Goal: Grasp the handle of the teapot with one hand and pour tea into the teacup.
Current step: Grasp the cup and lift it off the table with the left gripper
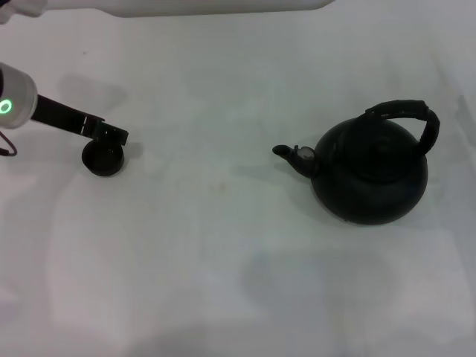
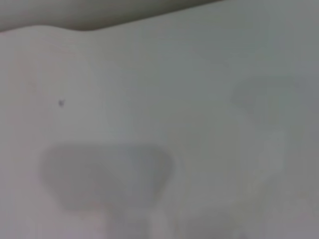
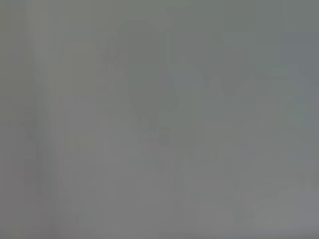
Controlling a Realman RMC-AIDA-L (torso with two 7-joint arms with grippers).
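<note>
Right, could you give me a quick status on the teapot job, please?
Left gripper at the teacup; right arm out of view. Teapot upright, handle free, spout facing teacup. Nothing between them.

Only the left arm (image 1: 18,100) shows, in the head view. Its outer segment is a smooth white-grey cylinder with a rounded end, bearing a small glowing green ring light (image 1: 6,106) on its face. A thin dark cable (image 1: 6,145) loops beneath this segment. From the cylinder a slim black bar-shaped section extends, with a few pale marks near its far end, and it ends in the left gripper (image 1: 111,135), a black, blocky, matte part. The fingers cannot be made out separately against the dark shapes around them.
</note>
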